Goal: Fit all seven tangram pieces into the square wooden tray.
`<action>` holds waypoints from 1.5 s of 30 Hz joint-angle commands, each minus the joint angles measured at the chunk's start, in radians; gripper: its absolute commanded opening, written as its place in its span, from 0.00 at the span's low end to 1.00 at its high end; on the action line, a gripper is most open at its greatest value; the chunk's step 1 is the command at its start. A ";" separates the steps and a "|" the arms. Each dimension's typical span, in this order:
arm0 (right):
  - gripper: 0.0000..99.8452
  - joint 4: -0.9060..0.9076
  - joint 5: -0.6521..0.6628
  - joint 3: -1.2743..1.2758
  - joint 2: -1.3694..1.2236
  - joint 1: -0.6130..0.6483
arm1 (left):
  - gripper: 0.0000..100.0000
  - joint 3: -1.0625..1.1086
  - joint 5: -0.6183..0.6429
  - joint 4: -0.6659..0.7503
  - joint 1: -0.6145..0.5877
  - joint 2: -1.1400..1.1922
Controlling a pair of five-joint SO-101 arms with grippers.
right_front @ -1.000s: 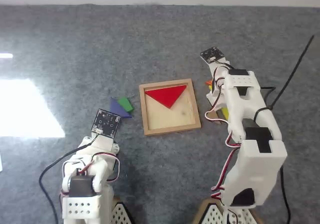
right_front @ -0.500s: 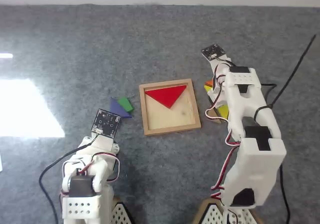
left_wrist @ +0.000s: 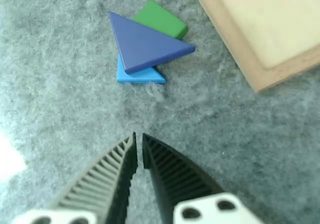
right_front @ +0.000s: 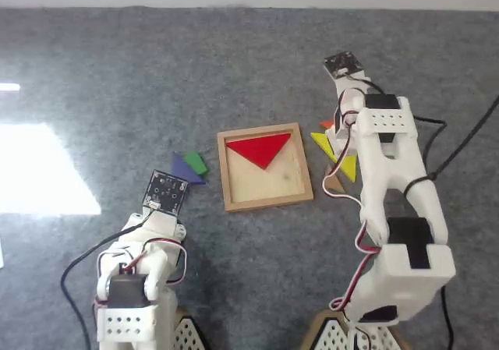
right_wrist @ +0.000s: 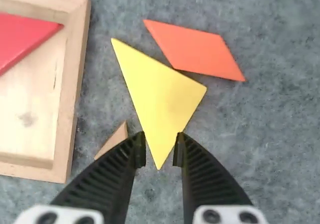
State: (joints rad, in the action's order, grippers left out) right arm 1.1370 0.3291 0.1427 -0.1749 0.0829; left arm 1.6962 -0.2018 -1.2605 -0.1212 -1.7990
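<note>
The square wooden tray (right_front: pixel 269 202) is sitting in the middle of the grey table (right_front: pixel 117 69), between the two arms. A red triangle (right_front: pixel 260 147) is lying inside it, with its long side along the far rim and its point aiming at the tray's middle; the other part of the tray floor is showing bare wood.

The right hand (right_wrist: pixel 159 149) is hanging low over the table just to the right of the tray. Its fingers are spread a little, standing on either side of the narrow tip of a yellow triangle (right_wrist: pixel 160 97) that is lying flat on the table. An orange slanted four-sided piece (right_wrist: pixel 195 49) is lying at the yellow triangle's far edge, seemingly touching it. A small tan triangle (right_wrist: pixel 114 140) is peeking out between the yellow triangle and the tray rim.

The left hand (left_wrist: pixel 139 149) is hovering over bare table to the left of the tray, its fingers pressed almost together and gripping nothing. Ahead of it, a dark blue triangle (left_wrist: pixel 147 47) is resting on top of a green piece (left_wrist: pixel 161 19) and a light blue piece (left_wrist: pixel 140 75), near the tray's left side.
</note>
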 commanded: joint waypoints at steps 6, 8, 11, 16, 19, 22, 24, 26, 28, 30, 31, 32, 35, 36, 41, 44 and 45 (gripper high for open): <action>0.20 -0.025 0.298 -0.023 -0.010 0.079 | 0.02 -0.013 0.005 -0.006 -0.003 -0.020; 0.26 0.002 0.377 -0.026 -0.047 0.101 | 0.02 -0.013 0.005 -0.006 -0.003 -0.020; 0.29 -0.013 0.393 -0.049 -0.107 0.082 | 0.02 -0.013 0.005 -0.006 -0.003 -0.020; 0.29 -0.030 0.393 -0.133 -0.240 0.035 | 0.02 -0.013 0.005 -0.006 -0.003 -0.020; 0.29 -0.030 0.393 -0.209 -0.309 0.010 | 0.02 -0.013 0.005 -0.006 -0.003 -0.020; 0.29 -0.027 0.393 -0.264 -0.360 0.005 | 0.02 -0.013 0.005 -0.006 -0.003 -0.020; 0.29 -0.027 0.393 -0.282 -0.381 0.010 | 0.02 -0.013 0.005 -0.006 -0.003 -0.020; 0.29 -0.025 0.397 -0.287 -0.397 0.013 | 0.02 -0.013 0.005 -0.006 -0.003 -0.020; 0.29 -0.025 0.397 -0.288 -0.398 0.010 | 0.02 -0.013 0.005 -0.006 -0.003 -0.020; 0.29 -0.002 0.397 -0.292 -0.398 0.004 | 0.02 -0.013 0.005 -0.006 -0.003 -0.020; 0.29 0.016 0.399 -0.301 -0.400 0.002 | 0.02 -0.013 0.005 -0.006 -0.003 -0.020; 0.29 0.039 0.399 -0.311 -0.406 -0.007 | 0.02 -0.013 0.005 -0.006 -0.003 -0.020; 0.29 0.065 0.396 -0.319 -0.409 -0.024 | 0.02 -0.013 0.005 -0.006 -0.003 -0.020; 0.29 0.077 0.394 -0.318 -0.409 -0.028 | 0.02 -0.013 0.005 -0.006 -0.003 -0.020; 0.29 0.156 0.396 -0.287 -0.409 -0.025 | 0.02 -0.013 0.005 -0.006 -0.003 -0.020; 0.29 0.166 0.394 -0.265 -0.401 -0.024 | 0.02 -0.013 0.005 -0.006 -0.003 -0.020; 0.29 0.171 0.396 -0.261 -0.401 -0.024 | 0.02 -0.013 0.005 -0.006 -0.003 -0.020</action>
State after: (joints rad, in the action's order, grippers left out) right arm 1.2766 0.7158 -0.1504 -0.5631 0.0736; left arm 1.6962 -0.2018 -1.2605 -0.1212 -1.7990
